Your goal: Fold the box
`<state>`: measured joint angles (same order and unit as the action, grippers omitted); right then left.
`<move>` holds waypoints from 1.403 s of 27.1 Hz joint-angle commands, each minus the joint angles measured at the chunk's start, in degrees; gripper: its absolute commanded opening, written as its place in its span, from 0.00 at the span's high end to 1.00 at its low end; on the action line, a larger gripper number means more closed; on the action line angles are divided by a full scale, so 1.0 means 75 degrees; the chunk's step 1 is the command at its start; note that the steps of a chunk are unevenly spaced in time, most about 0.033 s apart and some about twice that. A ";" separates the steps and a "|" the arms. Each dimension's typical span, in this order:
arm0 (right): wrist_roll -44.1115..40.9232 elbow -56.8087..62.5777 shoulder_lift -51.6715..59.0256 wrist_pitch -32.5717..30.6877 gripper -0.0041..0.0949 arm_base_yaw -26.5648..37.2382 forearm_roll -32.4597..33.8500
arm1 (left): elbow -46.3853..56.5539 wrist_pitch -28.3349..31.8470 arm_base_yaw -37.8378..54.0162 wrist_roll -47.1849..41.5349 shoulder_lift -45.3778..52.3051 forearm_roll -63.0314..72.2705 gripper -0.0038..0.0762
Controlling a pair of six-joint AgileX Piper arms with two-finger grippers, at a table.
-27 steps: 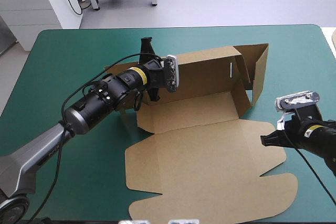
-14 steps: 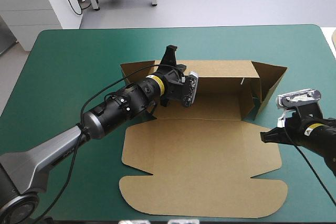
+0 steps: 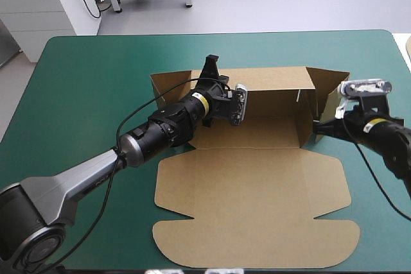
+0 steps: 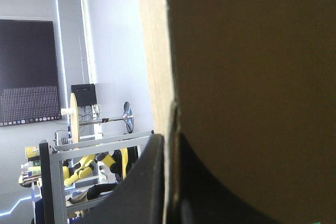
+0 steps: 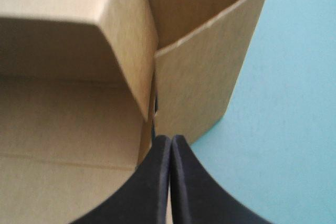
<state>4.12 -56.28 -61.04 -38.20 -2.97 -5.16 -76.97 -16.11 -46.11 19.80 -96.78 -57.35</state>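
Observation:
The brown box point(image 3: 257, 134) lies mid-table with its back wall raised and its wide lid point(image 3: 257, 210) flat toward the near edge. My left gripper point(image 3: 210, 65) holds the top edge of the back wall near its left end. In the left wrist view the gripper point(image 4: 169, 136) is shut on the box, and the board point(image 4: 252, 77) runs up between the black fingers. My right gripper point(image 3: 316, 128) is shut, with its tip against the box's right end wall. In the right wrist view the gripper point(image 5: 170, 138) meets the lower corner of that wall point(image 5: 194, 93).
The teal-green cover point(image 3: 90, 94) lies bare all around the box, with wide room at the left and the far side. To the right of the end wall there is open cover point(image 5: 283, 103). The lid's rounded flaps reach close to the near edge.
The back wall has swung upright and the sheet has squared up. My right gripper has moved from beside the lid's right edge up to the right end wall. The left gripper keeps its hold.

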 commanded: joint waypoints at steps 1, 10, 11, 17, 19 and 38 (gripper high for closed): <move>-0.0032 -0.1287 -0.0649 0.0538 0.97 0.0186 0.0031 | -0.0173 -0.0242 -0.0120 -0.0130 0.0245 -0.0089 0.96; 0.0107 -0.4588 -0.3017 -0.0259 0.97 0.0541 -0.0068 | 0.0339 -0.0336 -0.0187 -0.2761 0.0245 -0.3363 0.96; 0.0107 -0.4734 -0.3186 -0.0326 0.97 0.0541 -0.0066 | 0.0395 -0.0448 -0.0197 -0.3179 0.0245 -0.3725 0.96; 0.0129 -0.5278 -0.4036 -0.0605 0.97 0.0541 -0.0065 | 0.0678 -0.1154 -0.0373 -0.4216 0.0245 -0.4883 0.96; 0.0142 -0.5356 -0.4241 -0.0700 0.97 0.0541 -0.0083 | 0.0713 -0.1140 -0.0474 -0.4384 0.0245 -0.4904 0.96; 0.1477 -0.5405 -0.4569 -0.2406 0.98 0.1160 -0.0810 | 0.0726 -0.1145 -0.0566 -0.4763 0.0245 -0.4886 0.96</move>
<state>12.56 -95.17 -97.60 -56.01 4.44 -8.82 -70.45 -23.51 -49.91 -15.39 -96.91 -93.54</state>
